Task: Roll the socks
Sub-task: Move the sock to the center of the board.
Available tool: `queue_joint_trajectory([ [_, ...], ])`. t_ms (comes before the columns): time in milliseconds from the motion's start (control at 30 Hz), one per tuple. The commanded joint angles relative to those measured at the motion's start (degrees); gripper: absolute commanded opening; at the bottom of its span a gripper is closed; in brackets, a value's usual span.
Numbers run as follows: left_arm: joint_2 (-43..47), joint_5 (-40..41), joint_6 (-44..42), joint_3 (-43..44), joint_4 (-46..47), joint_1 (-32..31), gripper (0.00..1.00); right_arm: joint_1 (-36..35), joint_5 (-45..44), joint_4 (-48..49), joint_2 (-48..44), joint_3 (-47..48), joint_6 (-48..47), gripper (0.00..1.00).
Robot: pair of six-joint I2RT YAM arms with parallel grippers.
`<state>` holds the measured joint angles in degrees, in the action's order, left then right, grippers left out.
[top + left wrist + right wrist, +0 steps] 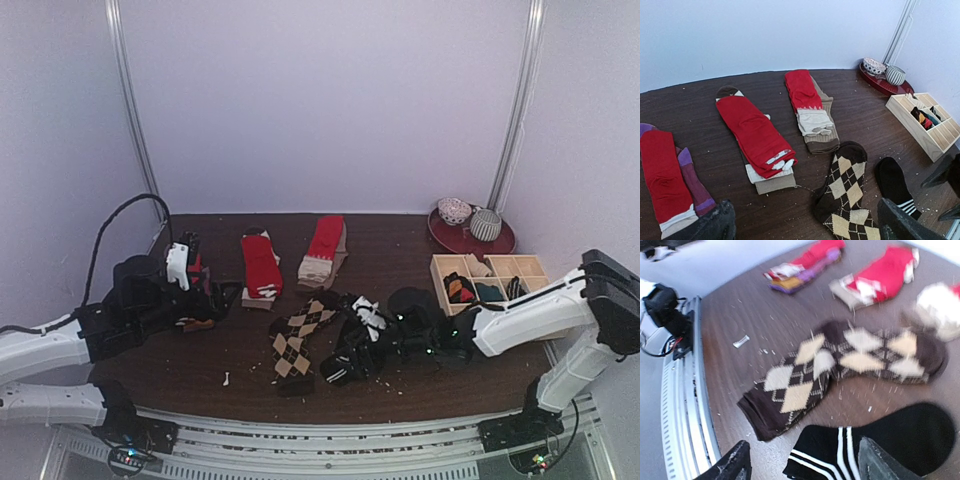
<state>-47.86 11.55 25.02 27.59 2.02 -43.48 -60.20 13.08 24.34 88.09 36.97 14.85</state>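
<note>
Right wrist | black striped sock (892, 432) cuff between 2 spread fingers (732, 465)

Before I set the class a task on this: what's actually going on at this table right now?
Two robot arms are working on rolling socks. The right gripper is open, low over the striped cuff of the black sock, beside the argyle pair. The left gripper is also open and holds nothing, near the red-and-purple socks. Two red pairs lie flat farther back. No sock outside the wooden box is rolled yet.
</note>
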Motion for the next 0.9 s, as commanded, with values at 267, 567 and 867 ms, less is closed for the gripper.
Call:
queue_joint_trajectory([
  [267, -3.6, 0.2, -1.0, 0.4, 3.8, 0.2, 0.98, -0.2, 0.8, 8.2, -4.5, -14.2, -31.2, 0.75],
  [567, -8.0, 1.8, -1.2, 2.2, 3.0, 0.2, 0.98, -0.2, 3.7, 9.2, -1.2, -11.5, -38.1, 0.75],
  [867, -8.3, 2.2, -1.5, 2.7, 2.8, 0.2, 0.98, -0.3, 8.2, 9.1, 2.7, -9.3, -39.2, 0.7],
])
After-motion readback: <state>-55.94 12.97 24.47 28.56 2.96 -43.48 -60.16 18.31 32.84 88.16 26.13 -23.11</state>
